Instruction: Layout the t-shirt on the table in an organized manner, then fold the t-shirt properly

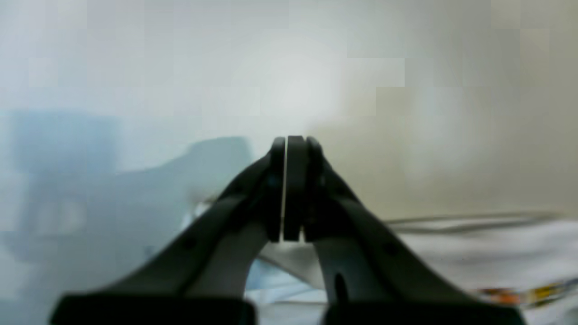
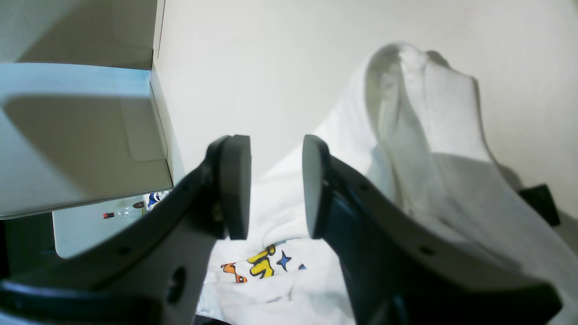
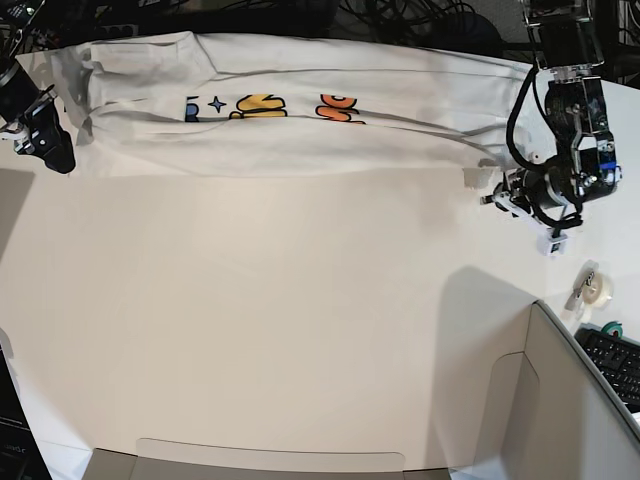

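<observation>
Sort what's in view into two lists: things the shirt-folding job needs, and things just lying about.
Belongs to the job:
- t-shirt, stretched along the far side
- table
- left gripper, shut
- right gripper, open

Just lying about:
- tape roll
- keyboard
- grey cardboard box walls
- cables behind the table

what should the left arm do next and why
Probably reopen and go back down to the t-shirt edge. The left gripper is shut with no cloth seen between its pads, and the shirt lies as a long band along the table's far side, still unfolded.
</observation>
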Motion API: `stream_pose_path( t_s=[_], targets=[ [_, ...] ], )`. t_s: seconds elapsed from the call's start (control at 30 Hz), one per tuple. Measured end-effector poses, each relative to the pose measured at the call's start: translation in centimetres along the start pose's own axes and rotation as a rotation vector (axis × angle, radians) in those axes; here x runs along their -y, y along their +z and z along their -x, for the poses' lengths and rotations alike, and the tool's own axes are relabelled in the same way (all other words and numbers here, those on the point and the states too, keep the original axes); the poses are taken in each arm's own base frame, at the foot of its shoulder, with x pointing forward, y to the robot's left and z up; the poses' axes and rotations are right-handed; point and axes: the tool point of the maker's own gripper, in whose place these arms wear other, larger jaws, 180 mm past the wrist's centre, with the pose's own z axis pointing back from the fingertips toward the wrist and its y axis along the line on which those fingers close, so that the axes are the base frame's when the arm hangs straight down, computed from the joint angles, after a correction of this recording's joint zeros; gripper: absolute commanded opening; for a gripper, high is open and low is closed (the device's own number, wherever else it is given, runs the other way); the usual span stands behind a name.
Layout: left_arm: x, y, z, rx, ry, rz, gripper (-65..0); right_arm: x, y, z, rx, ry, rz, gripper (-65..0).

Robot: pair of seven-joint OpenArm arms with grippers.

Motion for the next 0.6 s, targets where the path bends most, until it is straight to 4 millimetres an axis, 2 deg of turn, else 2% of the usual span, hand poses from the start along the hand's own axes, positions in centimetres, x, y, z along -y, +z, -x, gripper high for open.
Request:
stream_pose_path(
  t_s=[0.07, 0.2, 0.43, 0.6],
  targets=[
    [-0.5, -0.7, 0.8, -0.023, -0.1, -0.081, -65.0, 0.2, 0.0, 0.1, -0.001, -0.003, 0.007, -45.7],
    [-1.4, -1.6, 3.9, -0.129, -0.22, -0.163, -65.0, 0.0, -0.1, 0.1, -0.001, -0.004, 0.0, -45.7],
    [0.0, 0.5, 4.5, -0.115, -0.314, -0.159, -65.0, 0.0, -0.1, 0.1, -0.001, -0.004, 0.0, -45.7],
    [2.3, 2.4, 4.4, -0.075, -0.382, -0.128, -65.0, 0.0, -0.1, 0.0, 0.001, -0.006, 0.001, -45.7]
  ],
)
